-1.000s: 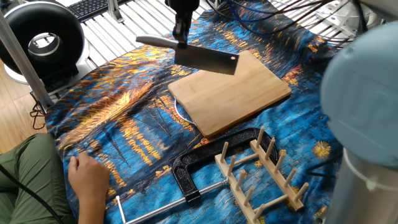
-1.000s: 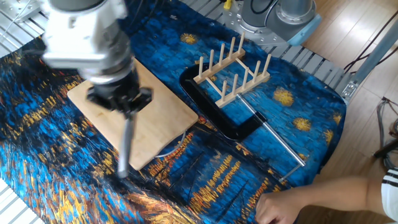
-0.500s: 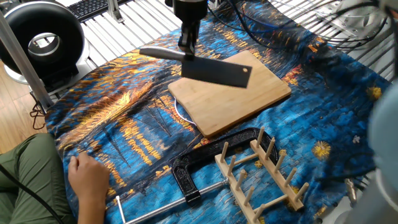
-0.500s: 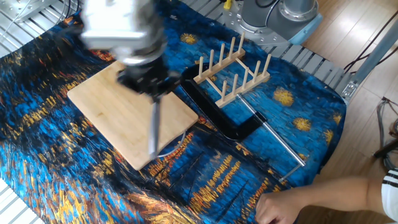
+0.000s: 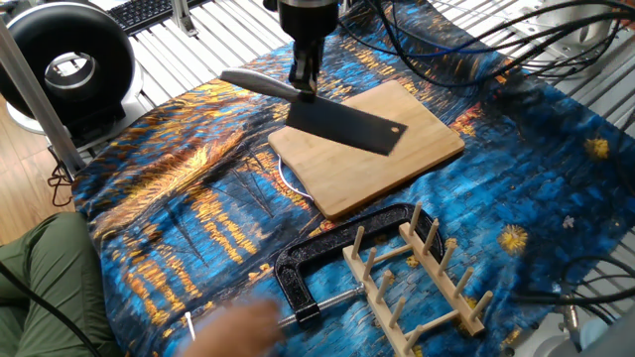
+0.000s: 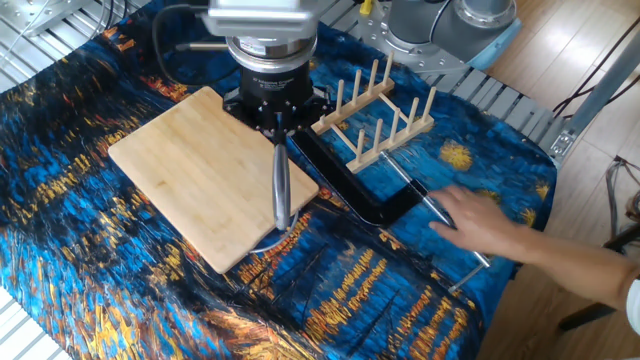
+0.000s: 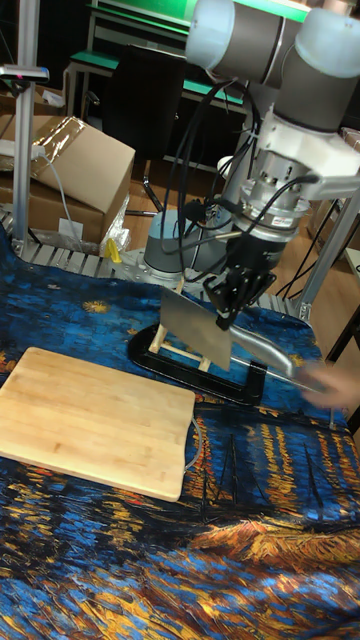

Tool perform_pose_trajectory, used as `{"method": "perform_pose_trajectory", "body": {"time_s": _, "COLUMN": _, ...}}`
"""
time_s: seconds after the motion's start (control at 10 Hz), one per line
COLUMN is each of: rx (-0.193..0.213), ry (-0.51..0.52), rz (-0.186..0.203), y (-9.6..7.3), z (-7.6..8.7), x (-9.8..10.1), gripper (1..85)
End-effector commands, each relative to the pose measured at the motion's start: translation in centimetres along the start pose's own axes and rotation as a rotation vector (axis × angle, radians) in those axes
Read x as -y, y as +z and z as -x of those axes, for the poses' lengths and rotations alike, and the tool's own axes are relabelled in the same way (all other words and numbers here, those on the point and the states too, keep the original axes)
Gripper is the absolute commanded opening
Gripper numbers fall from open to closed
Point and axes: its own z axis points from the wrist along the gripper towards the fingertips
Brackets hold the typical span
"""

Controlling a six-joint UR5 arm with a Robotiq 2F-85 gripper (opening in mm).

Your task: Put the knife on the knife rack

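Note:
My gripper (image 5: 303,87) is shut on the knife (image 5: 347,125) where the grey handle (image 5: 252,80) meets the broad blade. It holds the knife in the air above the bamboo board. From the other fixed view the knife (image 6: 282,190) shows edge-on below the gripper (image 6: 279,130), over the board's edge nearest the rack. The light-wood knife rack (image 5: 417,280) stands on the cloth beyond the black clamp, with nothing between its pegs (image 6: 375,112). In the tall view the blade (image 7: 197,330) hangs under the gripper (image 7: 225,310) and hides most of the rack.
A bamboo cutting board (image 5: 397,149) lies under the knife. A black C-clamp (image 6: 350,182) lies between board and rack. A person's hand (image 6: 490,225) reaches over the clamp's screw rod. A blue and gold patterned cloth (image 5: 179,198) covers the table.
The gripper has carried the knife across the board toward the rack side. The person's hand has moved in from the table's edge to the clamp's screw.

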Motion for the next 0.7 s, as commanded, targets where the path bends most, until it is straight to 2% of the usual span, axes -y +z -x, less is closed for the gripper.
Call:
{"method": "perform_pose_trajectory", "body": {"time_s": 0.0, "rx": 0.102, "ry": -0.181, "rz": -0.072, "y": -0.5, "z": 2.7, "x": 1.2, "gripper": 1.0}}
{"method": "perform_pose_trajectory", "body": {"time_s": 0.1, "rx": 0.107, "ry": -0.241, "rz": -0.091, "y": -0.6, "z": 2.9, "x": 1.6, "gripper": 1.0}}
{"method": "perform_pose_trajectory", "body": {"time_s": 0.2, "rx": 0.096, "ry": -0.294, "rz": -0.093, "y": -0.7, "z": 2.5, "x": 1.4, "gripper": 1.0}}
{"method": "perform_pose_trajectory", "body": {"time_s": 0.3, "rx": 0.085, "ry": -0.255, "rz": -0.066, "y": -1.5, "z": 0.3, "x": -1.9, "gripper": 1.0}}
{"method": "perform_pose_trajectory", "body": {"time_s": 0.4, "rx": 0.06, "ry": -0.259, "rz": -0.08, "y": -2.4, "z": -1.4, "x": -3.6, "gripper": 1.0}}
{"method": "perform_pose_trajectory", "body": {"time_s": 0.6, "rx": 0.029, "ry": -0.263, "rz": -0.087, "y": -3.3, "z": -3.8, "x": -6.1, "gripper": 1.0}}
